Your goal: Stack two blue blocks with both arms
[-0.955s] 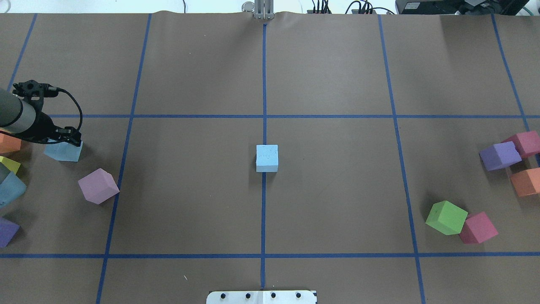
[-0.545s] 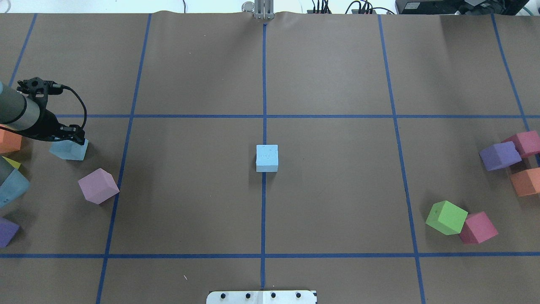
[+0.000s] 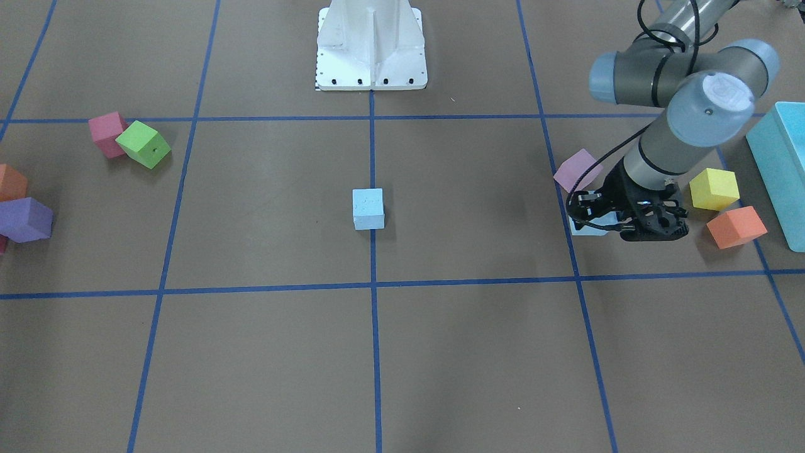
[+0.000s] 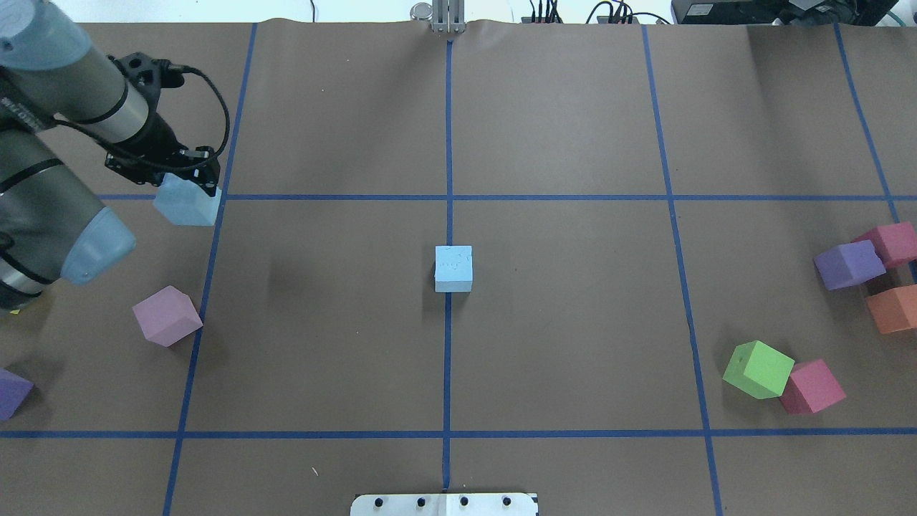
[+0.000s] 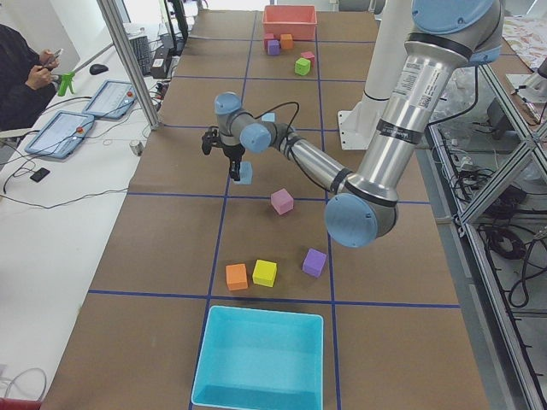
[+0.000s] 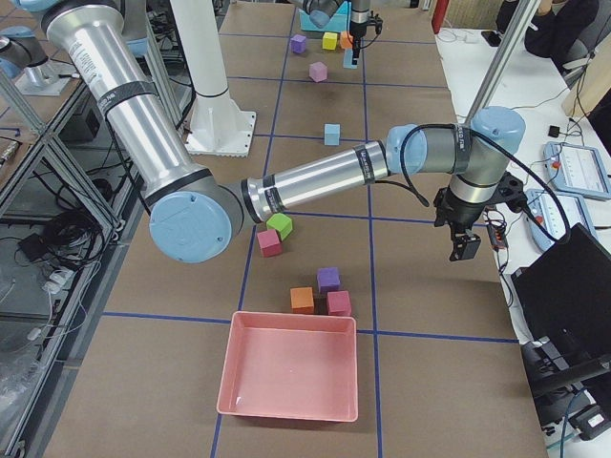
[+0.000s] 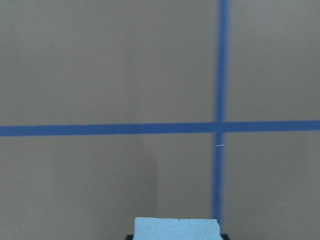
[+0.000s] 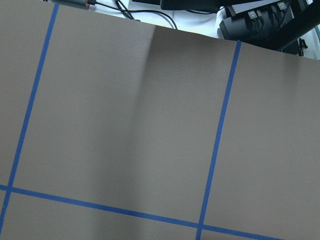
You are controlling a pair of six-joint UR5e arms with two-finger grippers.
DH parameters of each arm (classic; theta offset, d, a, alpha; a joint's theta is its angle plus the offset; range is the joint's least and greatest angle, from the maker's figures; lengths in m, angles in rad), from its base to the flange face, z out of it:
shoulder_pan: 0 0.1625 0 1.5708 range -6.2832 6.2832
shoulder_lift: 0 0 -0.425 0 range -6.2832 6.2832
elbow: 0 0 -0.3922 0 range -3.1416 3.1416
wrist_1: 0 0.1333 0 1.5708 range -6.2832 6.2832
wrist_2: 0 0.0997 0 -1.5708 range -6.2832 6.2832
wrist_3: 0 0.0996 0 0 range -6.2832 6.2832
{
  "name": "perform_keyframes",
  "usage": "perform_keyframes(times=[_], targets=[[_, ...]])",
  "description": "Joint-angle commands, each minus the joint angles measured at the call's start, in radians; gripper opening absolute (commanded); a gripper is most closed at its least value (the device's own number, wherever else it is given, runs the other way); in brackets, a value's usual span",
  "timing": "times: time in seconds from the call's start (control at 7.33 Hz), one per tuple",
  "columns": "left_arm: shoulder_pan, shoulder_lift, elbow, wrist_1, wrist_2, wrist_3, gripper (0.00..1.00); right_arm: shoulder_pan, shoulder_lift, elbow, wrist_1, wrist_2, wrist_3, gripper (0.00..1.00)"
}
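Observation:
One pale blue block (image 4: pixel 453 268) sits on the centre line of the table; it also shows in the front view (image 3: pixel 368 209). My left gripper (image 4: pixel 188 188) is shut on the second blue block (image 4: pixel 186 209) and holds it above the table near a tape crossing at the left. The held block shows at the bottom edge of the left wrist view (image 7: pixel 177 229) and in the left side view (image 5: pixel 245 174). My right gripper (image 6: pixel 466 246) shows only in the right side view, far out over the table's right end. It is open.
A lilac cube (image 4: pixel 167 315) and a purple cube (image 4: pixel 11 393) lie at the left. Yellow (image 3: pixel 714 188) and orange (image 3: pixel 736 227) cubes sit by a turquoise box (image 3: pixel 783 170). Green (image 4: pixel 758 369), red (image 4: pixel 812 387), purple (image 4: pixel 849 264) and orange (image 4: pixel 894 308) cubes lie at the right.
My left arm has lifted the blue block off the table and carried it forward and to the right, towards the middle. The centre block has not moved.

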Motion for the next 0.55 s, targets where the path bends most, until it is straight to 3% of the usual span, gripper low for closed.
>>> perform_keyframes(times=[0.0,0.41], targets=[[0.09,-0.161,-0.013,0.111,0.011,-0.148,0.58,0.061,-0.018,-0.04,0.0,-0.006,-0.075,1.0],[0.267,-0.311,0.039,0.111,0.155,-0.334,0.58,0.072,-0.058,-0.045,0.006,-0.009,-0.098,1.0]])
